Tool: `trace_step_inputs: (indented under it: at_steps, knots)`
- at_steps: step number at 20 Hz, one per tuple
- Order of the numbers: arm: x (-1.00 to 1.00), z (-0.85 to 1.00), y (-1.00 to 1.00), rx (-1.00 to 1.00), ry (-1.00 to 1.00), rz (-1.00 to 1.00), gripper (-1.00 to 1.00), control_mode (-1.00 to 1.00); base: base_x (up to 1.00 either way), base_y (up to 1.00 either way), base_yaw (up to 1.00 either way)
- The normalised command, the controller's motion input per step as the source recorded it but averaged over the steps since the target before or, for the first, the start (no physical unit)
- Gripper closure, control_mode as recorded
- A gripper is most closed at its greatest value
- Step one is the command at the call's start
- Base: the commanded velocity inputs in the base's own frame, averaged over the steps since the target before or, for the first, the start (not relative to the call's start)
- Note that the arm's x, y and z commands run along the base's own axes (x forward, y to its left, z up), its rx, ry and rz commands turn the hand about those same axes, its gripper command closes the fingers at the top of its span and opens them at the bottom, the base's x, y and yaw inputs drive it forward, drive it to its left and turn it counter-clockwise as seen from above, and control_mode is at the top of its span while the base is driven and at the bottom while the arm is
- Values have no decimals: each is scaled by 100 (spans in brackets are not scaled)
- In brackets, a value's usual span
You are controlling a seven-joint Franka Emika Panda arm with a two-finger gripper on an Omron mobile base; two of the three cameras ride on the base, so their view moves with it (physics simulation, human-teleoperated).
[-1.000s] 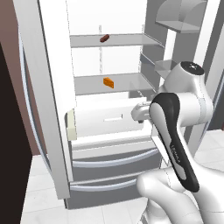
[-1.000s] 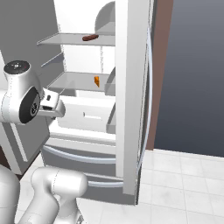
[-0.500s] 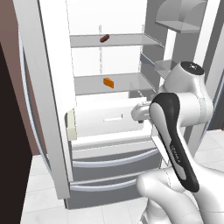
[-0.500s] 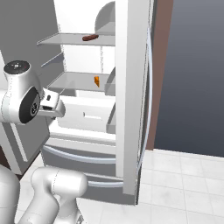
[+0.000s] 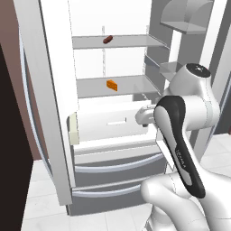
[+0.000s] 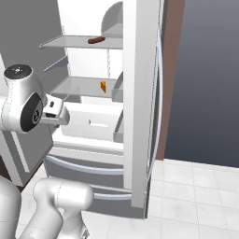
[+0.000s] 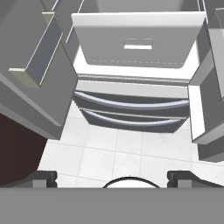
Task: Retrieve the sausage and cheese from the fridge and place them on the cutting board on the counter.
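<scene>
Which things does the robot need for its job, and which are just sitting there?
Needed for the job:
- the sausage, on the upper shelf
- the cheese, on the shelf below
- the fridge, both doors open
- the gripper, fingers wide apart, holding nothing

Just there:
- the white drawer inside the fridge
- the tiled floor

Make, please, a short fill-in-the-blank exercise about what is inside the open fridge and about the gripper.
1. The sausage lies on the ____ shelf of the fridge.
2. The cheese lies on the shelf directly ____ the sausage's shelf.
3. The gripper is ____ and holds nothing.
4. Both upper fridge doors stand ____.

Missing words: top; below; open; open
</scene>
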Motion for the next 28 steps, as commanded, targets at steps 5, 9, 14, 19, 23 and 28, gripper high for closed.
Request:
trace_step_inputs:
  at_steps: [5, 9, 14, 19, 23, 28]
  knots:
    - [0, 0, 0, 0, 0, 0, -100, 100, 9, 9, -2]
    - [0, 0, 0, 0, 0, 0, -100, 100, 14, 42, -6]
    - [0, 0, 0, 0, 0, 0, -100, 100, 17, 8, -8]
    - [0, 0, 0, 0, 0, 0, -100, 100, 20, 12, -9]
    - [0, 0, 0, 0, 0, 0, -100, 100, 38, 0, -5]
    - [0, 0, 0, 0, 0, 0, -100, 100, 44, 17, 0]
